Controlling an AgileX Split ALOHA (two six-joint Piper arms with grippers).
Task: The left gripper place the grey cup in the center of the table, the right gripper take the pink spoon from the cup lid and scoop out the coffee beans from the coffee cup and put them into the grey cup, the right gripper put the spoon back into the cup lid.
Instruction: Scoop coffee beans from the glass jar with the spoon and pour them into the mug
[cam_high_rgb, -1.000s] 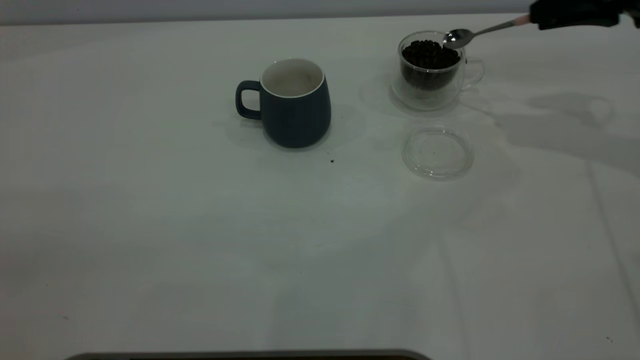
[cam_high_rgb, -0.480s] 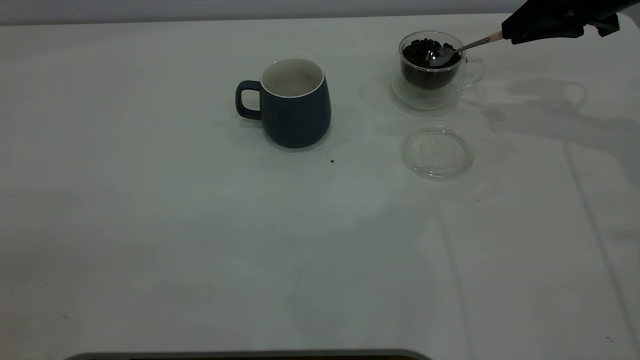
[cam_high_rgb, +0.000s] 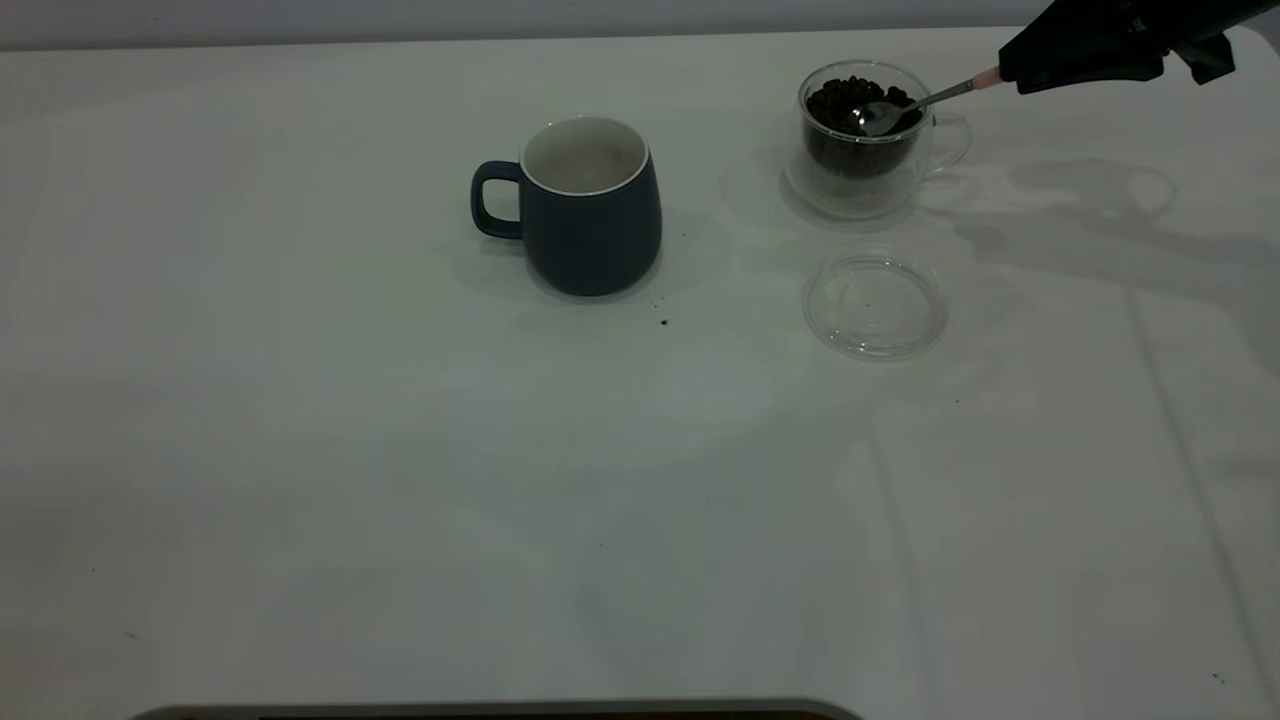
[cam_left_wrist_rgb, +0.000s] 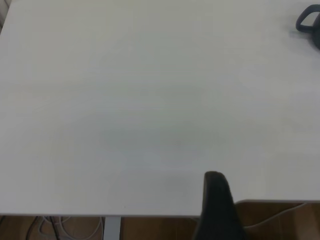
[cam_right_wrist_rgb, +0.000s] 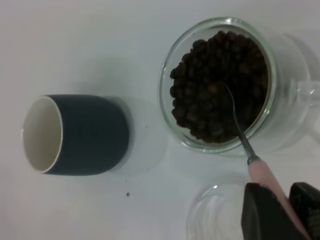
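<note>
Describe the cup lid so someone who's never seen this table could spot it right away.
On the white table, look right of the grey cup to the glass coffee cup of beans. The cup lid lies flat just in front of it: a shallow, clear, empty disc, the only low, flat item there.

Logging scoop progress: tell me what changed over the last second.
The right gripper, shut on the pink spoon, moved left and down, dipping the spoon's bowl from above the rim into the coffee beans in the coffee cup. The grey cup and cup lid stayed put.
</note>
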